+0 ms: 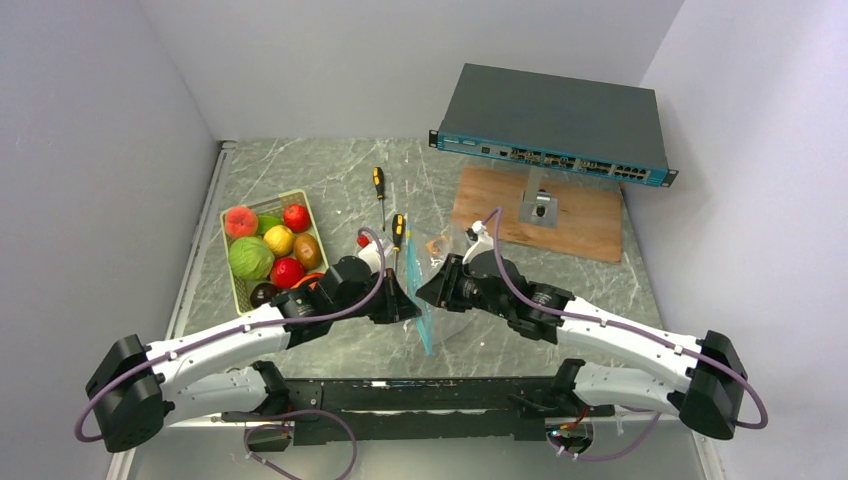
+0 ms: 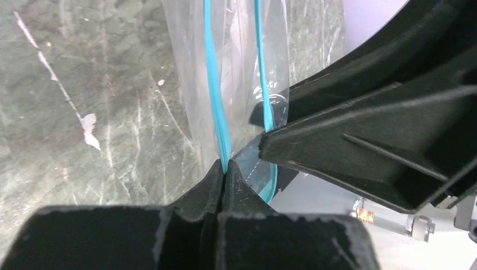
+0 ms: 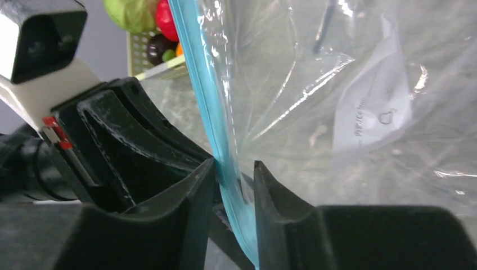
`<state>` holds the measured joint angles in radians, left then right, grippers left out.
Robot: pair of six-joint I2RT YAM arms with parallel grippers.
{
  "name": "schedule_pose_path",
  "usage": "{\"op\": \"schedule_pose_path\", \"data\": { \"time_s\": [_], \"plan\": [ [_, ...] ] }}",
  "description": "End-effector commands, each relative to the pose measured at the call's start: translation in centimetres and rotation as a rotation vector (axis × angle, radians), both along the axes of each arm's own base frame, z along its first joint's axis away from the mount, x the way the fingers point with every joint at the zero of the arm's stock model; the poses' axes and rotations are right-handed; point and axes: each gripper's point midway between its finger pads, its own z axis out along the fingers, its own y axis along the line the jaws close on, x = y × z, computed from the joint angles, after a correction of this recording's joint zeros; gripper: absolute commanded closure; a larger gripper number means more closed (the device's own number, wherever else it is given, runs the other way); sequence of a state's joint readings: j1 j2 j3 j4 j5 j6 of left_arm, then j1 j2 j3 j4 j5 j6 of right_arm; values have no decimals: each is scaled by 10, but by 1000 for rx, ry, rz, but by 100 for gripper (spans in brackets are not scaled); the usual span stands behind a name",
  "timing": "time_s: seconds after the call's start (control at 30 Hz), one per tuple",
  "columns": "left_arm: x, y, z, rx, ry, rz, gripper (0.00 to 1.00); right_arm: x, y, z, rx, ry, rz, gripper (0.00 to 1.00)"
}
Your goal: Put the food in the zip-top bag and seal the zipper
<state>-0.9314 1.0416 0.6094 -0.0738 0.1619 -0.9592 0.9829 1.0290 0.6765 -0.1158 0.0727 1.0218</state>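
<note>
At the near edge the 2 arms reach inward and meet over the middle of the surface (image 1: 330,355), where the zip-top bag (image 1: 427,330) hangs between them, lifted on edge. The left tool (image 2: 224,175) is clamped together on the zipper (image 2: 215,101), pinching the teal strip partway along its length. Just above that pinch 2 teal tracks run apart, so the mouth looks unsealed there. The right tool (image 3: 233,171) has its fingers slightly apart with the teal strip passing between them, straddling it rather than gripping it. From above, the zipper's long axis runs roughly near-to-far between the 2 tools, with the clear body of the bag on the right arm's side. No fruit shows inside the bag. The food (image 1: 268,250) lies farther back and well to the left, piled in a pale green tray (image 1: 260,201). That puts it nearer the left arm, though that arm is the one clamped on the bag. Loading will likely need the mouth spread and turned toward the left. Beyond are 2 screwdrivers (image 1: 379,188), a wooden board (image 1: 585,225) and a network switch (image 1: 550,120).
</note>
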Motion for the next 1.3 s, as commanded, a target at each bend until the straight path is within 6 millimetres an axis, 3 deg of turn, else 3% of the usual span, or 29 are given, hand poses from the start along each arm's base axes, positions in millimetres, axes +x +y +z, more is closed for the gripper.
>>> {"op": "schedule_pose_path", "data": {
  "time_s": [0.0, 0.2, 0.53, 0.7, 0.87, 1.0, 1.17, 1.27],
  "plan": [
    [9, 2, 21, -33, -43, 50, 100, 0, -16, 4, -197, -68, 19, 59],
    [8, -4, 21, -11, 11, 43, 100, -15, -37, 1, -526, -139, 21, 48],
    [4, -1, 24, -9, 62, 66, 100, -24, -27, 5, -860, -379, -66, 53],
    [3, 0, 29, -34, 66, 73, 100, -25, -10, 1, -916, -452, -107, 57],
    [1, 3, 26, -24, 72, 77, 100, -18, -19, 14, -996, -514, -264, 60],
    [-1, 2, 21, -32, 87, 72, 100, -13, -18, 19, -1022, -557, -285, 63],
    [-4, 3, 19, -34, 90, 59, 100, -6, -6, 18, -938, -532, -238, 84],
    [-5, 4, 21, -42, 79, 52, 100, -1, 0, 15, -822, -482, -143, 87]
  ]
}}
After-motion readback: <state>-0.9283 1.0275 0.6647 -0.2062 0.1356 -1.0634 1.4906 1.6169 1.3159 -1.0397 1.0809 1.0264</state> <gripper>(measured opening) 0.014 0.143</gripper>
